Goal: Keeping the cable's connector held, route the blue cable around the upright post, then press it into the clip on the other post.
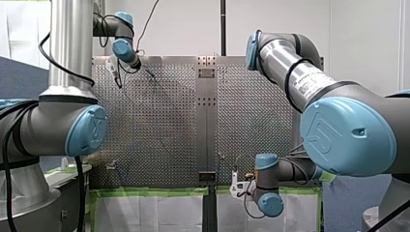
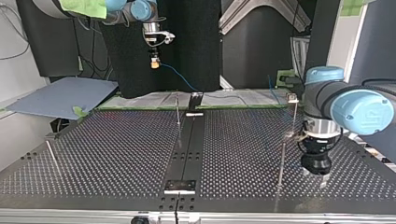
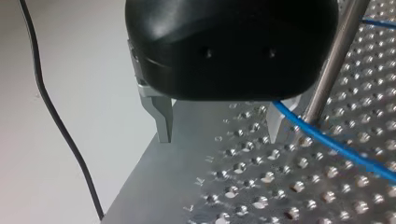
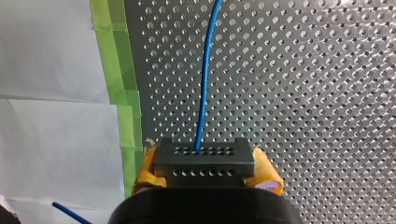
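— What surrounds the perforated worktop [image 2: 116,154]?
— Green tape [image 4: 122,93] along its edge, with white sheeting [image 4: 51,140] beyond it.
— Anything else?
— A grey-blue board [image 2: 60,95], off the top view's left.

Behind my right gripper [image 2: 154,65], in the top view, stands a black panel [image 2: 187,42]. Off to that gripper's side a blue-grey board [image 2: 60,95] lies in front of a white wall [image 2: 11,32]. In the right wrist view a strip of green tape [image 4: 119,93] edges the perforated counter [image 4: 303,93] beside the gripper, with white sheets [image 4: 46,70] past the tape. Beside my left gripper [image 3: 218,137], past the counter's edge, there is a plain pale surface [image 3: 60,70]. In the front view the far wall [image 1: 275,29] is white and evenly lit.
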Controlling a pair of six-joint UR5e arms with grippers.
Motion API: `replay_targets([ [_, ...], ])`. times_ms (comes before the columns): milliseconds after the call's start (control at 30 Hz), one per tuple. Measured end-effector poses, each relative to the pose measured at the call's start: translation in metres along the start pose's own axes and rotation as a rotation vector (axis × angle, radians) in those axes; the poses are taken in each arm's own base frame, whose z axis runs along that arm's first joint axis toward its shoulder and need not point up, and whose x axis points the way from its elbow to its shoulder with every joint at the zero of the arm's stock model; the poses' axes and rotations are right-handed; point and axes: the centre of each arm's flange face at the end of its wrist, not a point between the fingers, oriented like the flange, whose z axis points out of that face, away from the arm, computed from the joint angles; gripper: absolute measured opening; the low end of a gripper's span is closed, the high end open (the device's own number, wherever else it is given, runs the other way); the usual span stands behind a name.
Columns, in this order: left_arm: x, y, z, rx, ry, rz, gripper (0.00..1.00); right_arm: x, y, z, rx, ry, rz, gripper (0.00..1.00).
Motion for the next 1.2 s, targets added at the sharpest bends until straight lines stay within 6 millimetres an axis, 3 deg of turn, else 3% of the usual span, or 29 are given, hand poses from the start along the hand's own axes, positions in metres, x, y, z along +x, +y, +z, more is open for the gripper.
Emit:
replay_targets([
  [233, -0.016, -0.007, 0.015, 0.011, -0.035, 0.014, 0.98, 0.0, 0.0, 0.0, 0.001, 0.0, 0.0, 0.0],
  [533, 0.01, 0.0, 0.033, -0.013, -0.003, 0.062, 0.98, 0.0, 0.0, 0.0, 0.002, 0.0, 0.0, 0.0],
  [1200, 0.015, -0.003, 0.032, -0.042, -0.003, 0.009, 0.98, 0.0, -0.001, 0.0, 0.005, -0.002, -0.002, 0.0],
])
